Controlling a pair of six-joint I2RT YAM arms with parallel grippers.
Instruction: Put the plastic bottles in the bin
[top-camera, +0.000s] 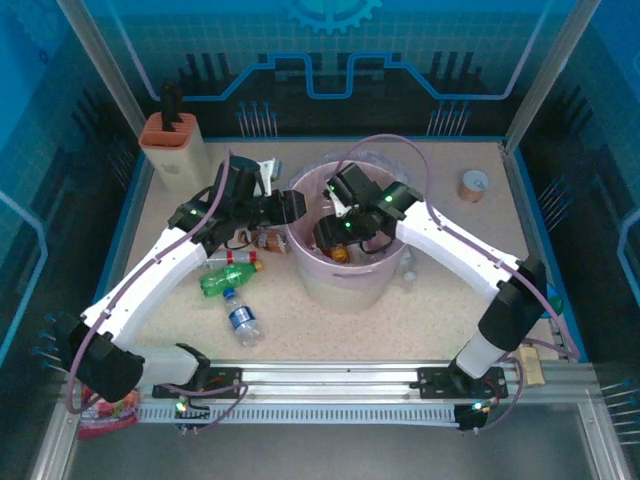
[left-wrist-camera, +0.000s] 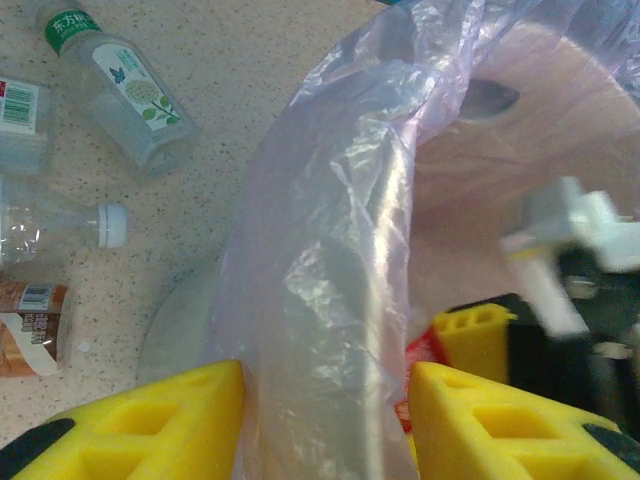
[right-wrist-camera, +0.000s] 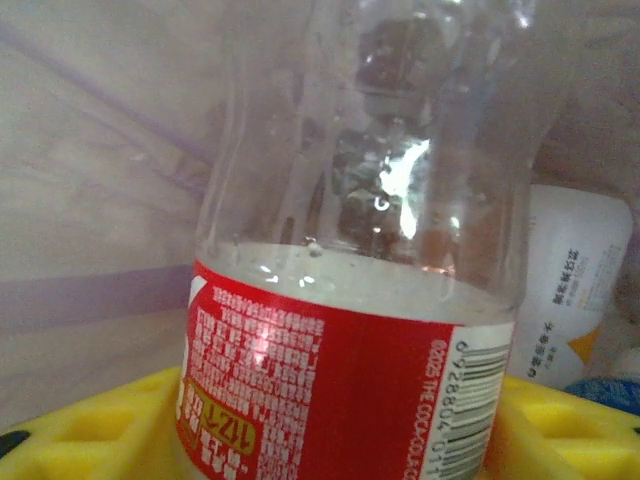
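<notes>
The bin (top-camera: 352, 283) stands mid-table, lined with a pink bag (left-wrist-camera: 330, 250). My left gripper (left-wrist-camera: 327, 420) is open, with one yellow finger on each side of the bagged rim on the bin's left (top-camera: 292, 207). My right gripper (top-camera: 335, 238) reaches down inside the bin, opening around a clear bottle with a red label (right-wrist-camera: 340, 380). A white-labelled bottle (right-wrist-camera: 575, 290) lies in the bin beside it. Left of the bin, on the table, lie a green bottle (top-camera: 228, 281), a blue-labelled clear bottle (top-camera: 242, 319), a green-capped clear bottle (left-wrist-camera: 125, 85), a white-capped one (left-wrist-camera: 60, 225) and an amber one (left-wrist-camera: 30, 325).
A beige-and-orange knife block (top-camera: 175, 148) stands at the back left. A small orange-rimmed cup (top-camera: 474, 185) sits at the back right. A red snack bag (top-camera: 105, 412) lies by the left arm's base. Blue walls and metal posts enclose the table.
</notes>
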